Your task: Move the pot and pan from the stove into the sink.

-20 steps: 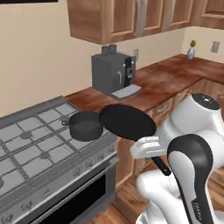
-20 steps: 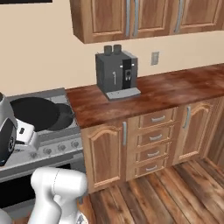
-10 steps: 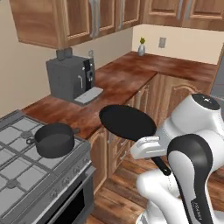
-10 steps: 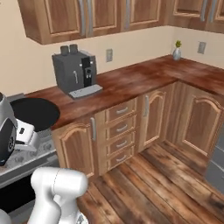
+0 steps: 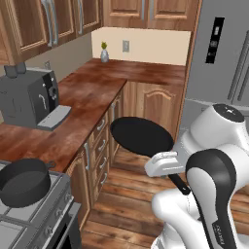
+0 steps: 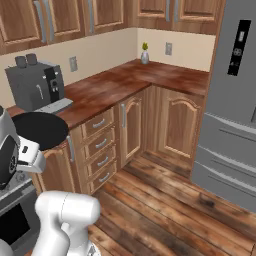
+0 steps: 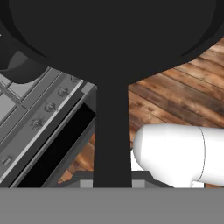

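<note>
Progress: roughly halfway through item 1 of 2. Pan lifted clear of stove, carried level over the wood floor beside the worktop; pincer clamped narrow on its long handle. Pot untouched on the grate. Sink not sighted. Remaining: find sink, drop pan, return for pot.

Stove: grey grates carry the dark pot.
Desk: wooden top bears a coffee machine and a small vase in the corner.
</note>
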